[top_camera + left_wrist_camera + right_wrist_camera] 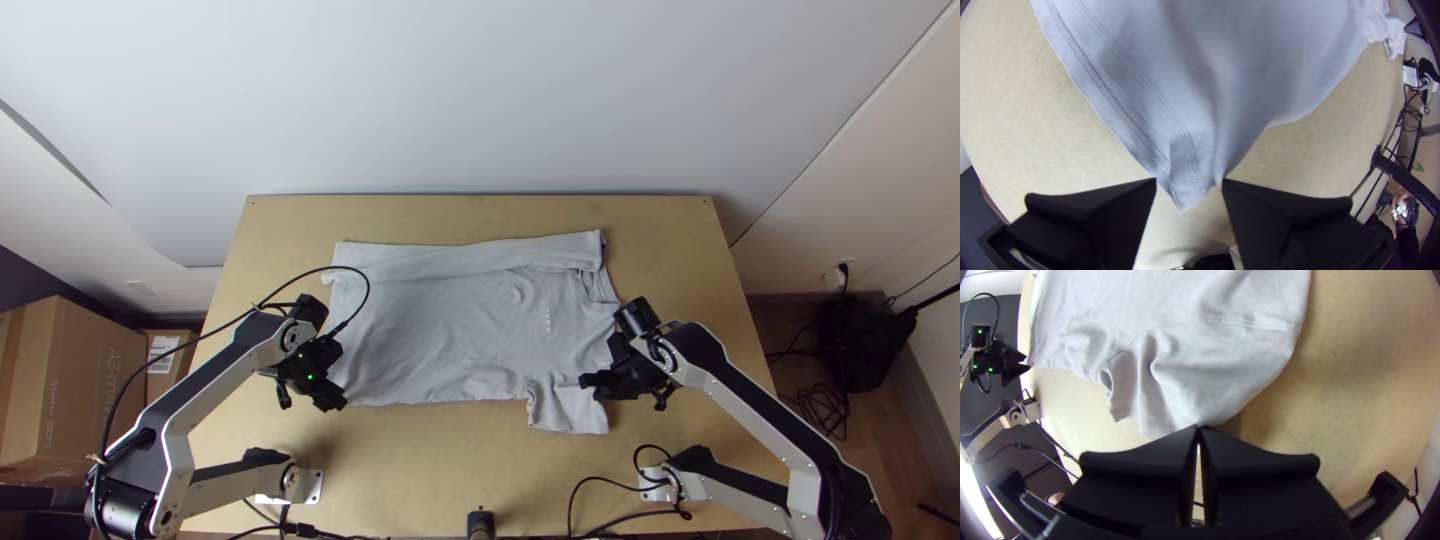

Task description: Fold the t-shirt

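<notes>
Though wrinkly, a pale grey t-shirt (450, 330)

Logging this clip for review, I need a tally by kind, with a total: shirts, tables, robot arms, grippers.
T-shirt: 1
Table: 1
Robot arms: 2 (left arm, right arm)
Grippers: 2 (left gripper, right gripper)
Total: 6

Top cam's way above the left claw (340, 377) and right claw (588, 383), aimed steeply down at the table (430, 455). Wrist cams sit right behind each claw, looking down past it. All three share the shirt (450, 330); right wrist's also gets the left claw.
</notes>
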Tool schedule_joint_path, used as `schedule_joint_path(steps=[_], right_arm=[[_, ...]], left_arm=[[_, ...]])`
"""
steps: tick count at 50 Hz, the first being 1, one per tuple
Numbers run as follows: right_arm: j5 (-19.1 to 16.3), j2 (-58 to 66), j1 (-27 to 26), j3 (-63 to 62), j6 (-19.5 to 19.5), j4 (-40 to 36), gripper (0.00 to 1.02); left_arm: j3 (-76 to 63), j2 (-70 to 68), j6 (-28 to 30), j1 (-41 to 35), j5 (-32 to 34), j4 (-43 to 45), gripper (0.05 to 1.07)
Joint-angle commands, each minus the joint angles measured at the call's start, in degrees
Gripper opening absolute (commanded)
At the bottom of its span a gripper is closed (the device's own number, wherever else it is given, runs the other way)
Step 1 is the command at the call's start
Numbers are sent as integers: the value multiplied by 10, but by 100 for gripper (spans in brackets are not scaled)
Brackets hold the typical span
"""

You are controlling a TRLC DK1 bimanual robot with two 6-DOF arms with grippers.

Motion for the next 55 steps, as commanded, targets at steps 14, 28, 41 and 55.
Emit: schedule_joint_path(steps=[14, 28, 41, 55], right_arm=[[2, 10, -87, 22, -54, -38, 2], [31, 23, -150, 64, -111, -63, 2], [31, 59, -127, 156, -109, -61, 2], [33, 129, -134, 235, -110, 5, 2]], left_arm=[[-14, 19, 83, 113, -2, 27, 8], [1, -16, 116, 160, 5, 28, 8], [88, -6, 61, 141, 54, 31, 8], [189, 60, 24, 146, 72, 66, 8]])
